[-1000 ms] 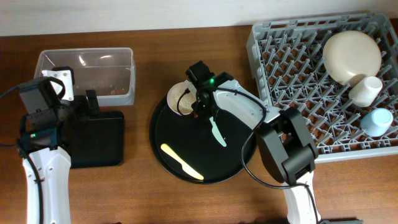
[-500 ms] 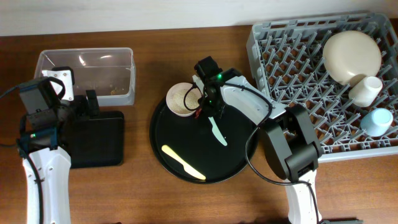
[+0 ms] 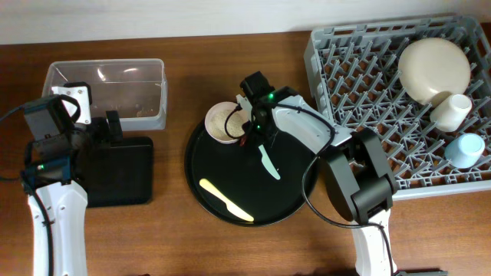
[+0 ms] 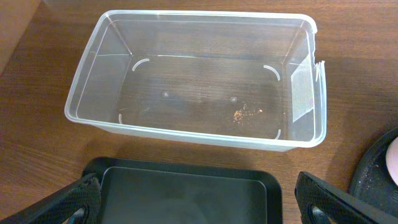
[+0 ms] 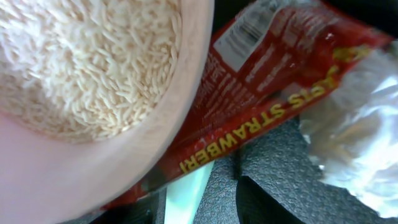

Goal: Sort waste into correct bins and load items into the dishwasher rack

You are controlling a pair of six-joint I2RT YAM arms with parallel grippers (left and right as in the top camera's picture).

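The pink-rimmed bowl (image 3: pixel 222 123) of rice grains (image 5: pixel 87 62) sits at the back left of the round black tray (image 3: pixel 196 180). A red wrapper (image 5: pixel 267 93) lies against the bowl's side, and a crumpled white paper wad (image 5: pixel 354 143) lies to its right. My right gripper (image 3: pixel 252 132) (image 5: pixel 199 208) hovers just beside the bowl, open. The mint-green knife (image 5: pixel 186 196) (image 3: pixel 268 162) and bare tray show between its fingers, with the wrapper's edge just beyond the tips. My left gripper (image 4: pixel 199 194) (image 3: pixel 113 126) hangs wide open over the shallow black tray (image 4: pixel 186 193) (image 3: pixel 115 172), in front of the clear tub (image 4: pixel 193 81) (image 3: pixel 107 92).
A yellow knife (image 3: pixel 225 201) lies at the front of the round tray. The grey rack (image 3: pixel 360 92) at the right holds a cream plate (image 3: pixel 433 69), a white cup (image 3: pixel 451 111) and a light-blue cup (image 3: pixel 466 149). Crumbs speckle the tub's floor.
My right gripper drew back a little up and to the right, uncovering more of the bowl, then held nearly still. The left arm has not moved.
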